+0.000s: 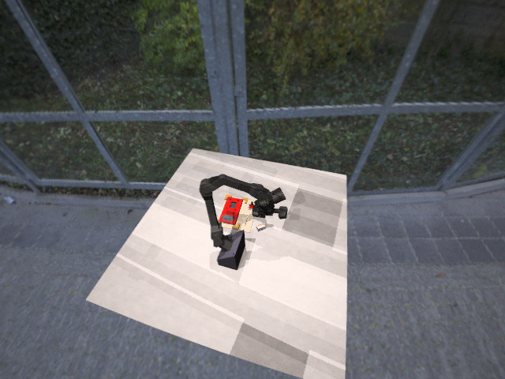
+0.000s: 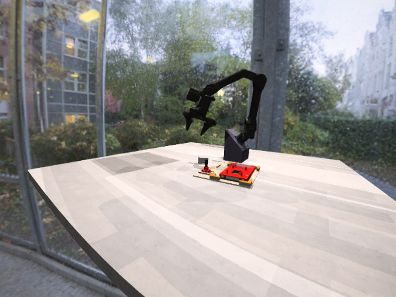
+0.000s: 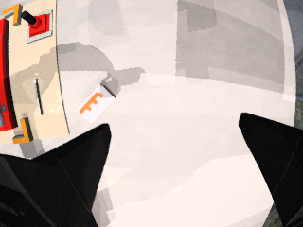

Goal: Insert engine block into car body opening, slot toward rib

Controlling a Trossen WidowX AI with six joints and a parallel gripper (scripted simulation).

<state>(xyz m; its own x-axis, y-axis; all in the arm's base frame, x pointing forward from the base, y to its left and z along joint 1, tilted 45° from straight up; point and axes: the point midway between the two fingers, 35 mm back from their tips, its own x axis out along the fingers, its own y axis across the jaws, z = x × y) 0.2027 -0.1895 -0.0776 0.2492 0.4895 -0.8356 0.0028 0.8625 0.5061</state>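
The red car body (image 1: 227,211) (image 2: 246,175) (image 3: 5,71) lies flat on a pale board (image 1: 246,228) (image 2: 200,175) (image 3: 52,101); its opening shows dark in the top and exterior views. A small red block with an upright black post (image 1: 251,206) (image 2: 206,169) (image 3: 44,27) stands on the board beside the body. The small white box with the orange comb-like mark looks like the engine block; its slot side cannot be told. My gripper (image 1: 269,212) (image 2: 194,132) (image 3: 176,124) is open and empty, high above the table and off to the block's side. In the top view it is close to covering the red block.
A small white box with an orange comb-like mark (image 1: 260,227) (image 2: 202,159) (image 3: 95,106) lies just off the board. Orange corner brackets (image 1: 235,226) (image 3: 24,134) surround the body. A thin dark strip (image 2: 218,166) (image 3: 38,96) lies on the board. The arm's base (image 1: 231,257) (image 2: 236,150) stands nearby.
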